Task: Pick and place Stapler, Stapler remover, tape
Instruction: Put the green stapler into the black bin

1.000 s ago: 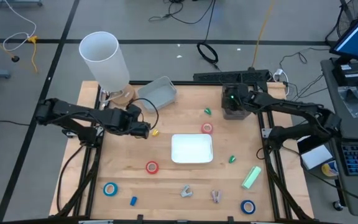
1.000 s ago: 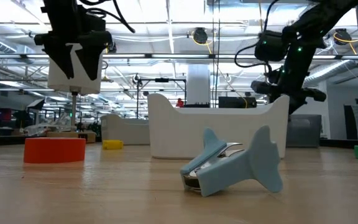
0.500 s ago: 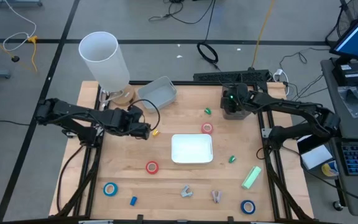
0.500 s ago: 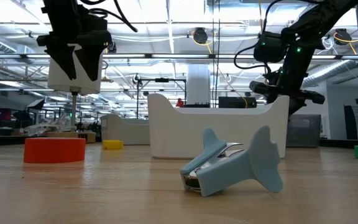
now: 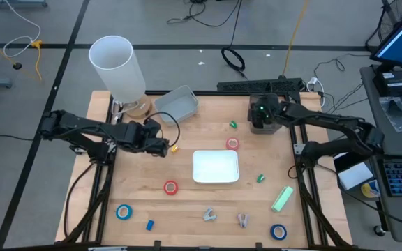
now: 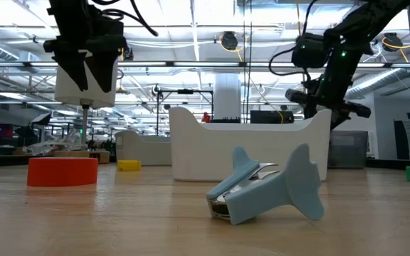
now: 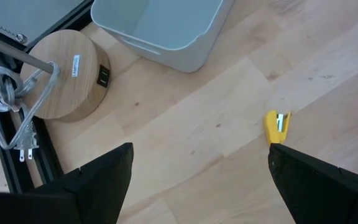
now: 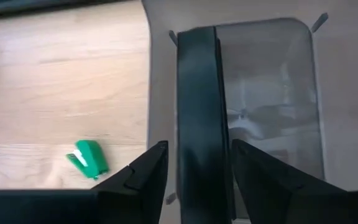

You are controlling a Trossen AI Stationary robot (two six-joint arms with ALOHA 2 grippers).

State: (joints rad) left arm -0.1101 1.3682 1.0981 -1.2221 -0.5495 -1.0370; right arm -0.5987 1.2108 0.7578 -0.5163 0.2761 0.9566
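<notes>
Counter: we logged a white tray at centre. Grey bin at the far right corner, black stapler standing inside. Right gripper above it, fingers flanking the stapler; we could not tell whether they gripped. Left gripper hovered near a yellow bit, fingers wide apart, empty. Green stapler, red tape, blue tape and removers lay loose.

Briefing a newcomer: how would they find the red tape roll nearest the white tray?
Find the white tray mid-table. At its far right corner lies a red tape roll. The other red tape roll sits off the tray's near left corner; the blue ones lie along the near edge.
</notes>
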